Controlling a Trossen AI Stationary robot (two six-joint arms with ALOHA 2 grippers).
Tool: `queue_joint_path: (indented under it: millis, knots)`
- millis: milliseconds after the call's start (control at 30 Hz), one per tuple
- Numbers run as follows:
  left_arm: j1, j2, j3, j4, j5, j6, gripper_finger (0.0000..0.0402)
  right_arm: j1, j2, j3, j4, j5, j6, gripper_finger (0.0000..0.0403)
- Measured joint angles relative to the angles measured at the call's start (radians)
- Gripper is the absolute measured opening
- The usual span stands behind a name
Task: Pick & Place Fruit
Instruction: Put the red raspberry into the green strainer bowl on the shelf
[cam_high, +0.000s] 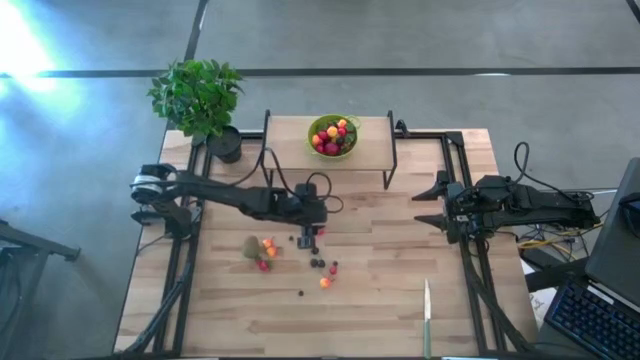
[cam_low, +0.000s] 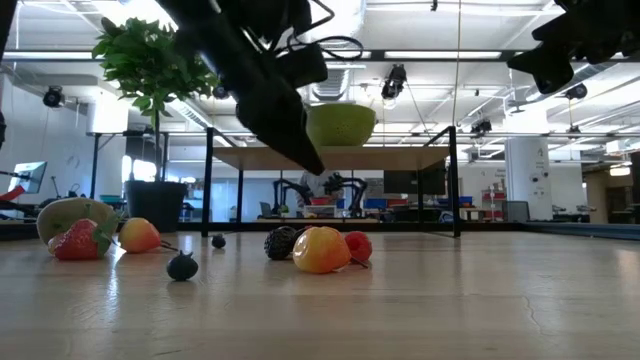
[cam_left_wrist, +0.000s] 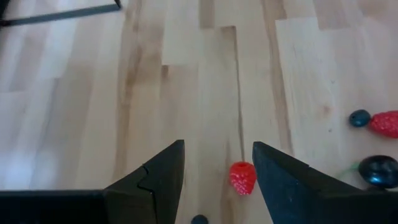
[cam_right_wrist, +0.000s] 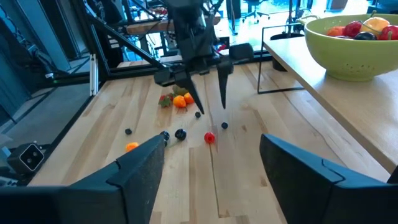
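I have the left gripper (cam_high: 311, 240) hanging over the middle of the table (cam_high: 400, 290), fingers spread and empty, tips pointing down among the loose fruit. In its wrist view a small red berry (cam_left_wrist: 242, 177) lies on the wood between the two fingers, nearer one than the other, so I judge this the pick in hand: I would centre the gap over the berry first, then drop straight down until the tips almost touch the wood and only then squeeze, since something this small and round will likely skip sideways if one finger reaches it early. The rest of the fruit lies scattered close by, with a kiwi (cam_high: 252, 247) and orange pieces in a cluster to the left, dark berries (cam_high: 318, 263) and an orange fruit (cam_high: 325, 283) nearer me, and more already in the green bowl (cam_high: 333, 135) on the raised shelf at the far side. The right gripper (cam_high: 432, 203) waits spread and empty at the table's right edge. From above, the berry peeks out beside the left gripper, and I cannot tell how high the tips hang over the wood.
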Motion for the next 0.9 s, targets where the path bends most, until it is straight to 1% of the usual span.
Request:
queue_joint_path:
  millis: [200,467,533,767,900]
  knots:
    - [-0.001,0.0,-0.076,0.107,0.027,-0.028,0.0195,0.0,0.0,0.0,0.0,0.0,0.0,0.0239]
    - [-0.017,0.011,-0.164,0.225,0.037,-0.078,0.0195,0.0,0.0,0.0,0.0,0.0,0.0,0.0222]
    - [-0.022,0.012,-0.181,0.229,0.038,-0.081,0.0195,0.0,0.0,0.0,0.0,0.0,0.0,0.0219]
    - [-0.038,0.058,-0.21,0.317,0.051,-0.09,0.0195,0.0,0.0,0.0,0.0,0.0,0.0,0.0233]
    - [-0.04,0.09,-0.206,0.323,0.049,-0.084,0.0195,0.0,0.001,0.0,0.0,0.0,0.0,0.0247]
